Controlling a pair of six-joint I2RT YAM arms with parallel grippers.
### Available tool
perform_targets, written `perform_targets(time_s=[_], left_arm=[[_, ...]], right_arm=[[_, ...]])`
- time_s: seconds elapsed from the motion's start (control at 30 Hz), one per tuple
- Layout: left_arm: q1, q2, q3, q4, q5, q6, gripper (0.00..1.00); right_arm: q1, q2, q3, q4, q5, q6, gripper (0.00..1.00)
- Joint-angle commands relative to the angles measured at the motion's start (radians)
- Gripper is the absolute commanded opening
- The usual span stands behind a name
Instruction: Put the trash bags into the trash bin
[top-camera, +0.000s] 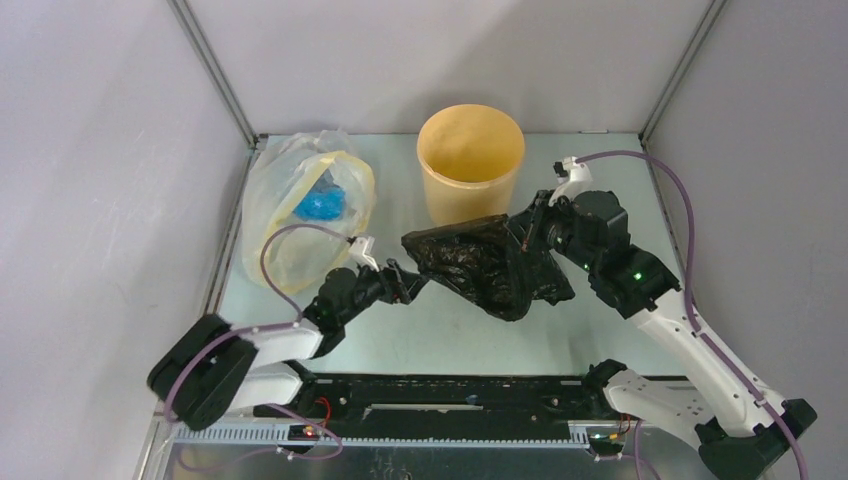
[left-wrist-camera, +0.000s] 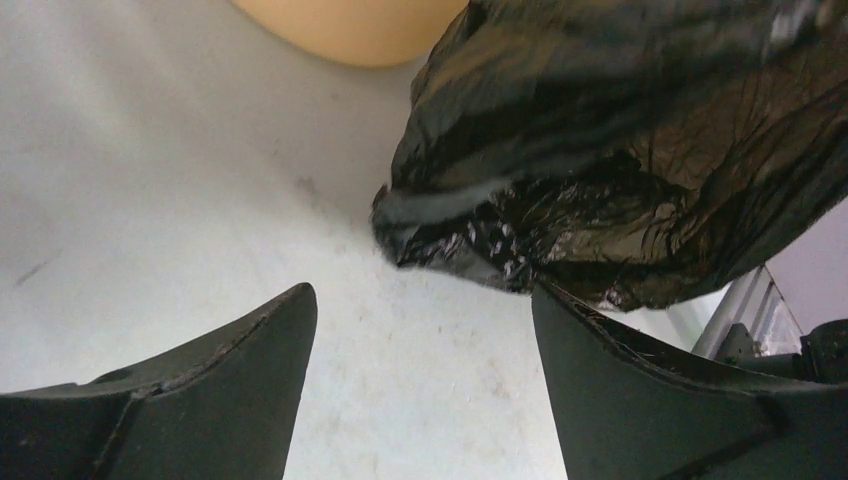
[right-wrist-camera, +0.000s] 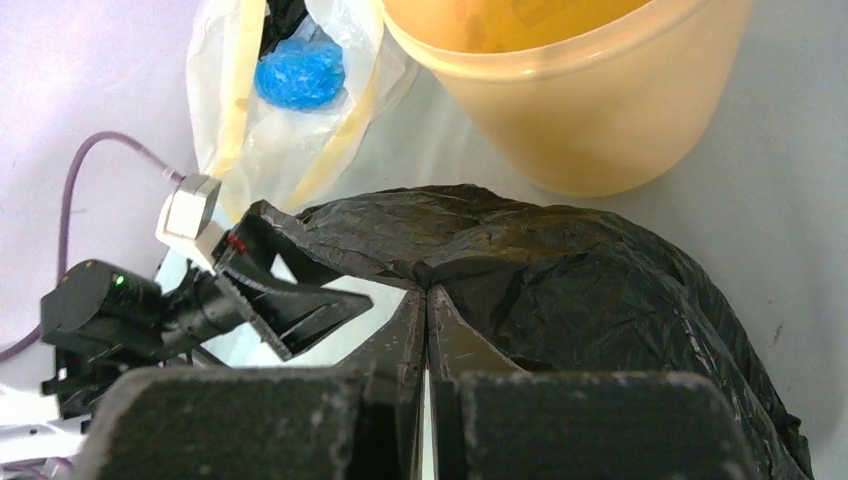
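From above, the black trash bag (top-camera: 490, 265) lies long-axis left-right just before the yellow-orange bin (top-camera: 470, 165), between the left gripper (top-camera: 408, 280) and right gripper (top-camera: 530, 232). The left wrist view shows 2 fingers spread, the bag's end just ahead, ungripped. Only the right wrist view shows its fingers pinching a fold of film.

**Soft, even light; near parts blurred**

Top view bright, diffuse light from above, faint shadow at the foot of the trash bin (top-camera: 465, 200). Glints on the trash bags (top-camera: 490, 265) in front of the bin. Wrist views: left gripper (left-wrist-camera: 422, 295) dark, soft-edged, bin beyond it out of focus; right gripper (right-wrist-camera: 427, 300) blurred, grainy, bin beyond it sharp.
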Motion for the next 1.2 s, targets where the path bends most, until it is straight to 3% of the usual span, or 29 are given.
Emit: perform_targets(time_s=[0.0, 0.1, 0.23, 0.3, 0.47, 0.87, 1.17], left_arm=[[-0.006, 0.167, 0.073, 0.311, 0.037, -0.021, 0.84], [-0.006, 0.297, 0.108, 0.446, 0.027, -0.055, 0.79], [-0.007, 0.445, 0.159, 0.581, 0.063, -0.114, 0.61], [-0.007, 0.487, 0.16, 0.623, 0.054, -0.132, 0.58], [-0.008, 0.494, 0.143, 0.619, 0.044, -0.116, 0.74], [-0.02, 0.623, 0.189, 0.628, 0.047, -0.137, 0.64], [-0.024, 0.651, 0.225, 0.629, 0.055, -0.139, 0.68]], right_arm=[[-0.017, -0.028, 0.042, -0.001, -0.049, 0.009, 0.0], [-0.026, -0.037, 0.042, -0.001, -0.059, 0.016, 0.0], [-0.036, -0.045, 0.042, -0.005, -0.061, 0.02, 0.0], [-0.045, -0.046, 0.043, -0.014, -0.053, 0.024, 0.0], [-0.081, -0.061, 0.042, -0.023, -0.05, 0.028, 0.0], [-0.19, -0.099, 0.056, -0.022, -0.151, 0.05, 0.0], [-0.247, -0.124, 0.057, -0.02, -0.203, 0.073, 0.0]])
